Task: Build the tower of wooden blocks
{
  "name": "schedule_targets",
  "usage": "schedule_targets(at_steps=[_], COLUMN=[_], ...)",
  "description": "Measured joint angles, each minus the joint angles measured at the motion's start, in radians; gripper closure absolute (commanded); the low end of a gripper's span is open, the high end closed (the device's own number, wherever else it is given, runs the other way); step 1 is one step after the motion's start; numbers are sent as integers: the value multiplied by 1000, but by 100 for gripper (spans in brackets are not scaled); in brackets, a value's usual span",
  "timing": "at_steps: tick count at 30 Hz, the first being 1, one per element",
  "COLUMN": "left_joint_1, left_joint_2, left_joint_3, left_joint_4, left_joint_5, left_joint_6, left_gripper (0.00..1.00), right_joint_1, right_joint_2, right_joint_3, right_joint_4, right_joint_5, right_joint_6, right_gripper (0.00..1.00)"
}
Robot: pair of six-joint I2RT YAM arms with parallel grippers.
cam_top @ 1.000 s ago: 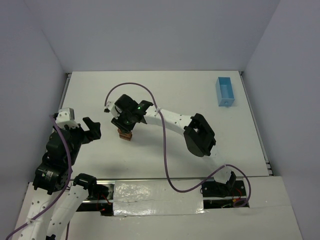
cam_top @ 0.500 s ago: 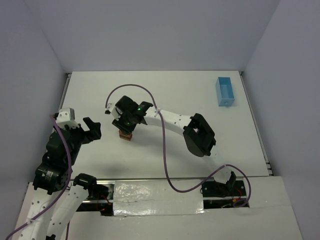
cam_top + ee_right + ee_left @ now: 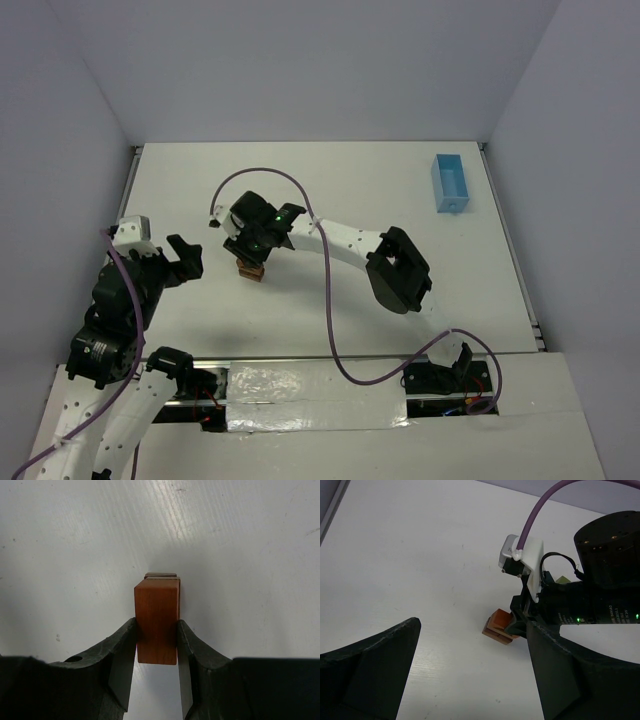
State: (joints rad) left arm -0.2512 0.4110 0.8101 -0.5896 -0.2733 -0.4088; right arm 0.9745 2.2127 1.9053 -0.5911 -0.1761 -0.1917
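The tower (image 3: 250, 271) is a small stack of brown blocks on the white table, left of centre. It also shows in the left wrist view (image 3: 497, 631). My right gripper (image 3: 251, 257) reaches down over it and is shut on a reddish-orange block (image 3: 157, 620), with a finger against each side. That block sits on top of the stack (image 3: 501, 619). A sliver of a brown block (image 3: 161, 574) shows beneath it. My left gripper (image 3: 186, 257) is open and empty, left of the tower and apart from it.
A light-blue tray (image 3: 449, 183) lies at the far right of the table. The right arm and its purple cable (image 3: 300, 195) arch over the middle. Grey walls close in the table on three sides.
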Motion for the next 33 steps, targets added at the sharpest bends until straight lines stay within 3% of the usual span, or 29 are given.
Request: schedule_targets(at_steps=[10, 16, 33], left_joint_1=[0, 0, 0], left_joint_2=[0, 0, 0], left_joint_3=[-12, -12, -12], left_joint_4=[9, 14, 15], left_joint_5=[8, 10, 16], left_joint_6=[14, 14, 15], left_gripper=[1, 0, 1], right_joint_1=[-1, -2, -3], right_joint_2=[0, 0, 0], right_joint_3=[0, 0, 0], right_joint_4=[0, 0, 0], right_joint_5=[3, 2, -17], right_joint_6=[-7, -9, -11], right_gripper=[66, 58, 54])
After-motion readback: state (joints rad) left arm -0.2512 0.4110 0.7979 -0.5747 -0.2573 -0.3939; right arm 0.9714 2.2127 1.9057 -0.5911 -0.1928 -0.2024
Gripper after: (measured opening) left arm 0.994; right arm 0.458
